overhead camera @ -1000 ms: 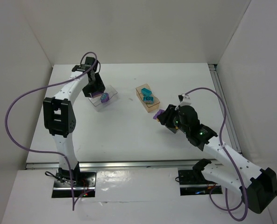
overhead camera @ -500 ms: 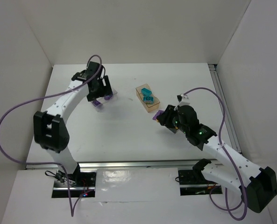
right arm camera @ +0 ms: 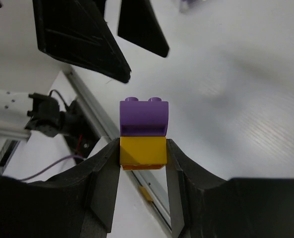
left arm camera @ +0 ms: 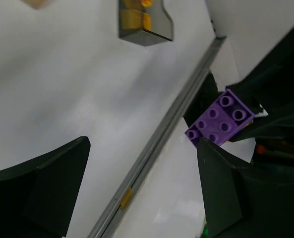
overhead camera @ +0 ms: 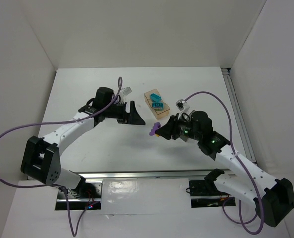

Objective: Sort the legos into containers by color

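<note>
The right gripper [right arm camera: 143,166] is clamped tight on an orange-yellow brick [right arm camera: 143,151] with a purple brick [right arm camera: 143,116] stuck on top of it. It holds the pair just on the near side of the tan-orange container [overhead camera: 163,113] (teal bricks [overhead camera: 156,103] lie inside that box). The left gripper [overhead camera: 133,118], jaws spread wide and holding nothing, sits to the left of the container, facing the purple brick.

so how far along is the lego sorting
Done: teal bricks sit in the tan box, orange-yellow ones in the dark grey box. In hand: the right jaws grip a purple brick stacked on an orange-yellow brick, with the left jaws open facing it. Left: likely splitting that pair and boxing each.
</note>
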Available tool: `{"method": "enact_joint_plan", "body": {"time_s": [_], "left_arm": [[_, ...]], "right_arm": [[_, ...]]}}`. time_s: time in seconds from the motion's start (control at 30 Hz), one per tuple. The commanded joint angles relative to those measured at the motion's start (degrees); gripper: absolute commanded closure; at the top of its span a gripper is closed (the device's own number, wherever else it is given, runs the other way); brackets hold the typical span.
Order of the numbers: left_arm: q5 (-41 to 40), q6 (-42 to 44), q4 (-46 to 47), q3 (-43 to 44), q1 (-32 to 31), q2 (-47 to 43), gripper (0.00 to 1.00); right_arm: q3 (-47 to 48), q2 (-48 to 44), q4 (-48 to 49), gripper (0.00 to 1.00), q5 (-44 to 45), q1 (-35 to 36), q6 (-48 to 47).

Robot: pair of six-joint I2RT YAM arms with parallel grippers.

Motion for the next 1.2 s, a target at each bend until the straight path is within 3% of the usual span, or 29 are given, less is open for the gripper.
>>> {"method": "enact_joint_plan", "body": {"time_s": [0.0,0.4,0.77,0.97,1.03,1.07,1.17], "left_arm": [[11.9,3.5,10.8,-1.7,-2.1,-3.7,0.04],[22.0,10.7,13.6,-2.2,-5.7,-5.9,0.03],[21.4,13.9,9.5,-0.4,-8.0,-2.6,0.1],[24.0,12.1,11.8,-0.4,-8.0,-2.1,0.33],[24.0,11.6,12.4,-0.4,-8.6,-2.1,0.48],[24.6,11.6,12.4,-0.4,-8.6,-2.1,0.64],[24.6,11.6,11.9,0.2,-8.6,-2.1,0.84]], "right_arm": [[0.4,0.5,6.7,0.67,-12.2,-0.3,-2.9],[2.5,4.5,10.0,0.67,-21.9,-0.3,-3.4],[4.2,5.6,11.5,0.67,-24.9,-0.3,-3.4],[4.8,6.6,11.4,0.67,-24.9,-0.3,-4.0],[4.8,7.1,11.4,0.67,-24.9,-0.3,-4.0],[4.8,7.1,10.6,0.67,-24.9,-0.3,-4.5],[5.3,7.7,10.0,0.67,-24.3,-0.3,-4.5]]}}
